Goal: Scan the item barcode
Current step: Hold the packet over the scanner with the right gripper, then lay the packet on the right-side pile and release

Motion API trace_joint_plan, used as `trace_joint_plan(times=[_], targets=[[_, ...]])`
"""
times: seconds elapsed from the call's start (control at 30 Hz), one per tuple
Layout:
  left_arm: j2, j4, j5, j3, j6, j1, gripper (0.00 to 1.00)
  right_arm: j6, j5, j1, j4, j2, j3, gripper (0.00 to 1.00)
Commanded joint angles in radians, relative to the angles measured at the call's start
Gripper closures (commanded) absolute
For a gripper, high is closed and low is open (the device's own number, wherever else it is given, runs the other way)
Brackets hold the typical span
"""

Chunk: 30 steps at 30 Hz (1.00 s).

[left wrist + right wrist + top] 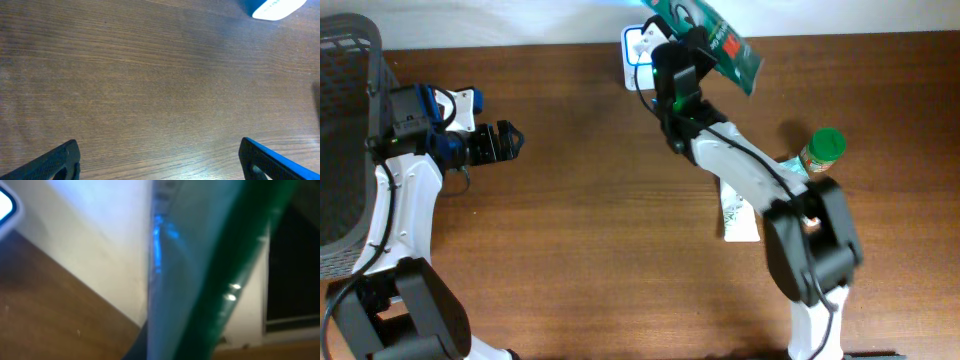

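Green packet (732, 52) in closed right end effector (694, 42)

Left hand (160, 161) gapes wide above wooden table (150, 75), white object (274, 7) beyond.

Count on the bench: one wooden table (590, 230), one dark mesh basket (345, 130), one white scanner (636, 45), one green packet (720, 40), one jar (823, 150) with a green lid, one white tube (738, 215). Two arms: left arm (395, 200), right arm (750, 170). Two grippers, one per arm: left gripper (515, 142), right gripper (692, 50).
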Motion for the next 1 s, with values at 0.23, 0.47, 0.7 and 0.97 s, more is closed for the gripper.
trace_joint_plan(times=[0.23, 0.47, 0.7, 0.97], targets=[[-0.013, 0.001, -0.007, 0.011, 0.009, 0.008, 0.01, 1.074, -0.834, -0.012, -1.023, -0.566, 0.008, 0.96], [-0.013, 0.001, -0.008, 0.011, 0.009, 0.008, 0.01, 1.133, -1.003, -0.304, -1.324, -0.491, -0.184, 0.96], [-0.013, 0.001, -0.007, 0.011, 0.009, 0.008, 0.01, 0.761, -1.227, -0.677, -1.271, -0.280, -0.343, 0.46], [-0.013, 0.001, -0.008, 0.011, 0.009, 0.008, 0.01, 0.761, -1.156, -0.714, -1.751, -0.389, 0.335, 0.02]])
